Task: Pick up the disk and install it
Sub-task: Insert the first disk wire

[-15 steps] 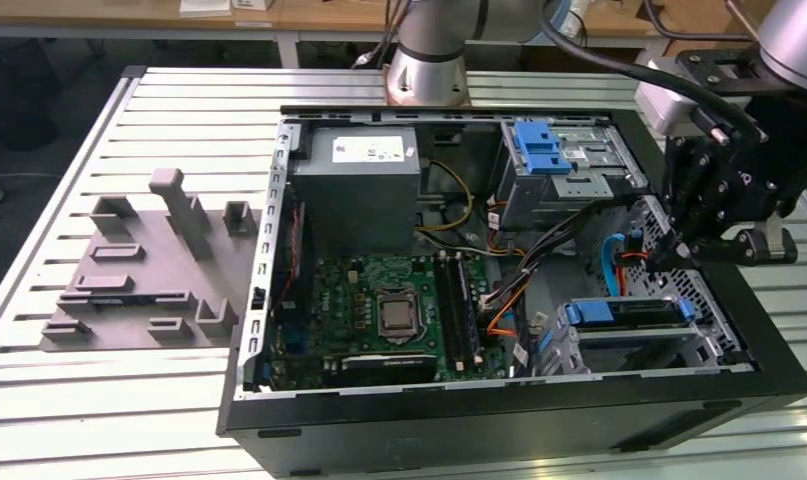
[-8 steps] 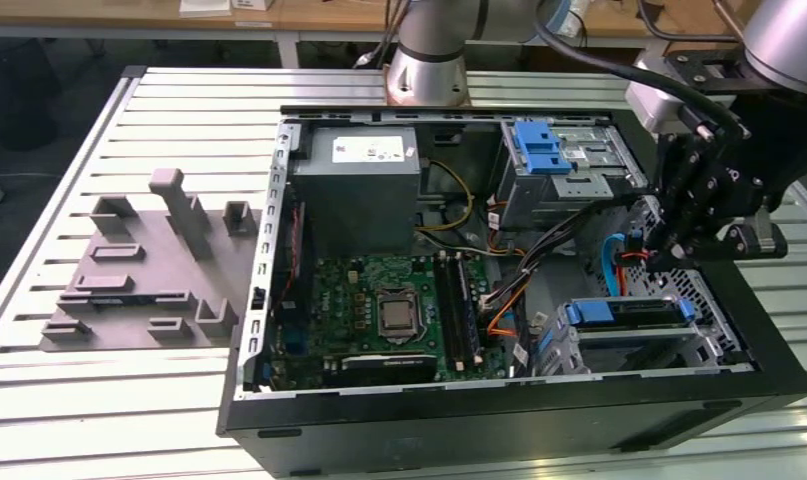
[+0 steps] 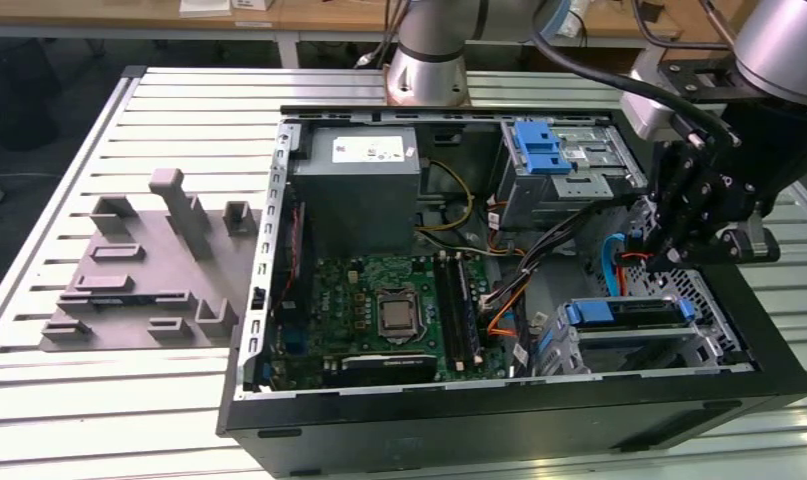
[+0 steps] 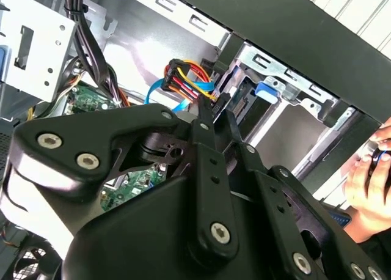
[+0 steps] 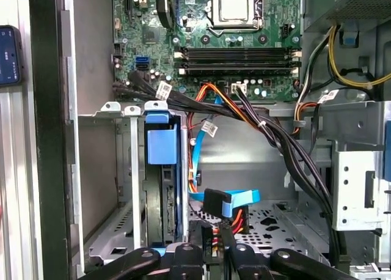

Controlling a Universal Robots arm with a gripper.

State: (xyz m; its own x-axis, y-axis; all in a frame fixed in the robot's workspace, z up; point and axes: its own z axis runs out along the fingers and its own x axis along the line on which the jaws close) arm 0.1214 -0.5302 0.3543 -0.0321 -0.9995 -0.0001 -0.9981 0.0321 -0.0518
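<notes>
I found the disk [image 3: 623, 312] seated in the drive bay [image 3: 718, 342] at the exterior view's near right, so installation appeared largely complete. The end effector [image 3: 663, 262] hung above it among the cables [image 3: 563, 237], partly open and holding no disk.

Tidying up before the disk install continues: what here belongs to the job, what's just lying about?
Job: disk, sitting in the drive cage; claw, close by.
Lying about: grey fixture block on the table; power supply; motherboard.
</notes>
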